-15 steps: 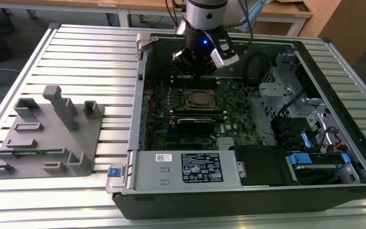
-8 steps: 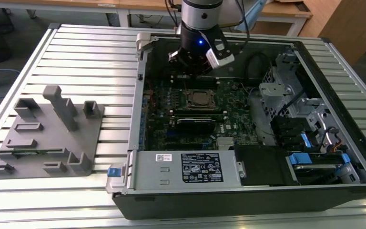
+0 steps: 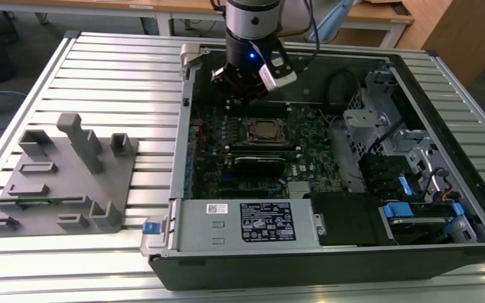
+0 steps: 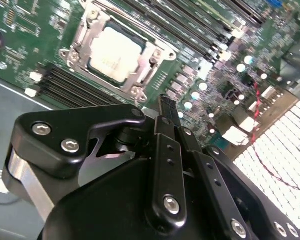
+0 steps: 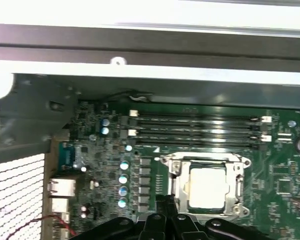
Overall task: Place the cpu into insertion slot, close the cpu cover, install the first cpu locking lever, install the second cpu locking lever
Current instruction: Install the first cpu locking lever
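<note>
The cpu (image 4: 112, 52) lies flat in the insertion slot (image 5: 171, 165) on the green motherboard, its pale metal face up. The silver cpu cover (image 4: 146, 67) is down around it as a frame, with the chip showing through its cut-out. In the exterior view the cpu (image 3: 266, 131) sits mid-board inside the open computer case. My gripper (image 4: 166, 100) hovers above the board just off one side of the socket, apart from it. Its two thin black fingers stand pressed together with nothing between them. In the first wrist view the gripper (image 5: 166, 201) points at the socket's near edge, next to the cpu (image 5: 206, 187).
Black memory slots (image 5: 197, 127) run beside the socket. A grey power-supply box (image 3: 242, 224) with a white label fills the case's front. Drive bays and cables (image 3: 394, 164) crowd the exterior view's right. A grey fixture block (image 3: 61, 183) stands on the slatted table at the exterior view's left.
</note>
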Tool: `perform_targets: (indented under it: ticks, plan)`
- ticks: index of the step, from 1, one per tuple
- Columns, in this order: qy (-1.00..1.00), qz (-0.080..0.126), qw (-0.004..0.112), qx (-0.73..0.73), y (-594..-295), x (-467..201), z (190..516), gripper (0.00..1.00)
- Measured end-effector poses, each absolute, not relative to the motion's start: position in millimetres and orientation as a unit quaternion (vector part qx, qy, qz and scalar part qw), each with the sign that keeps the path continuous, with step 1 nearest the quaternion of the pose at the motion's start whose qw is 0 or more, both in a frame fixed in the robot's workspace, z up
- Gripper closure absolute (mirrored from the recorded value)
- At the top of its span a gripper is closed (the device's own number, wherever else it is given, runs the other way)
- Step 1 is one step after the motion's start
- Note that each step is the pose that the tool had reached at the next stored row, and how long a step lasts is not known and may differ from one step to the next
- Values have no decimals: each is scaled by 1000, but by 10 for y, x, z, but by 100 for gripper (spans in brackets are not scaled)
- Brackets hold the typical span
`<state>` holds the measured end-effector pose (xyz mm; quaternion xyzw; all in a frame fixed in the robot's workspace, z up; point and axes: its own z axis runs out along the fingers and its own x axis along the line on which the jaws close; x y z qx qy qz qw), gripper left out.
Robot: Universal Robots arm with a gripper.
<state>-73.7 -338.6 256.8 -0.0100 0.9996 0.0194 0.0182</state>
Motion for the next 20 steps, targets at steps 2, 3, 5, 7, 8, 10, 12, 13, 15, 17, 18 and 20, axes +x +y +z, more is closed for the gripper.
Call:
perform_targets:
  ticks: [2,3,5,7,8,10,12,13,15,17,18,20]
  plan:
    - [1000,19,18,-10,-3384,-773,2567,89]
    - [1000,19,18,-10,-3382,-785,2566,89]
    - [1000,18,18,-10,-3379,-794,2567,89]
    - [1000,18,18,-10,-3377,-795,2566,89]
    - [1000,18,19,-10,-3375,-796,2567,89]
    - [1000,18,20,-10,-3369,-800,2566,89]
    - [1000,18,20,-10,-3360,-813,2564,89]
    - [1000,18,21,-10,-3354,-822,2562,89]
    - [1000,18,21,-10,-3339,-843,2558,89]
    - [1000,18,22,-10,-3330,-862,2554,89]
    - [1000,19,23,-10,-3329,-870,2554,89]
    - [999,21,26,-10,-3328,-890,2552,89]
